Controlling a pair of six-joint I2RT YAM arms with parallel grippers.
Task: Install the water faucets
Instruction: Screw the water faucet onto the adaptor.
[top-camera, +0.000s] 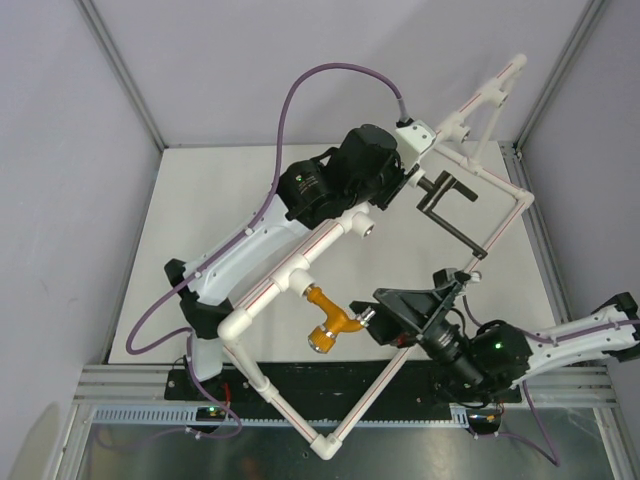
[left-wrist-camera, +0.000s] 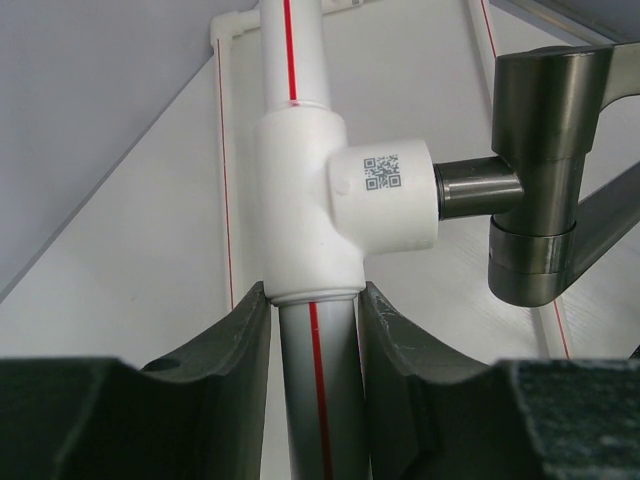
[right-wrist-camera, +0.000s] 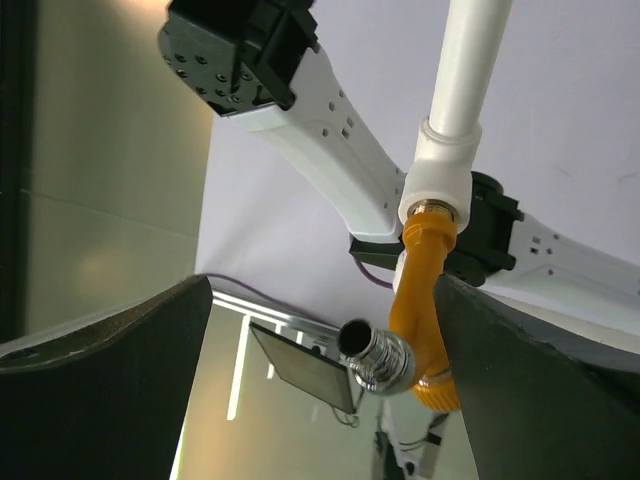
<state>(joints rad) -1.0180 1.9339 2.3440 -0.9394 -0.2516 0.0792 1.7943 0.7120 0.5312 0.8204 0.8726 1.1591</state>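
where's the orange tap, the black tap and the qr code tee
orange tap (top-camera: 338, 320): top view, its orange body
black tap (left-wrist-camera: 545, 130): left wrist view, its upright block
qr code tee (left-wrist-camera: 385, 215): left wrist view, its side branch

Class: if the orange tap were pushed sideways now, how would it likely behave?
The orange tap looks like rigid metal, so it probably won't bend. Seated in the white tee, it would likely twist, not roll. Its shiny knob may be slippery.
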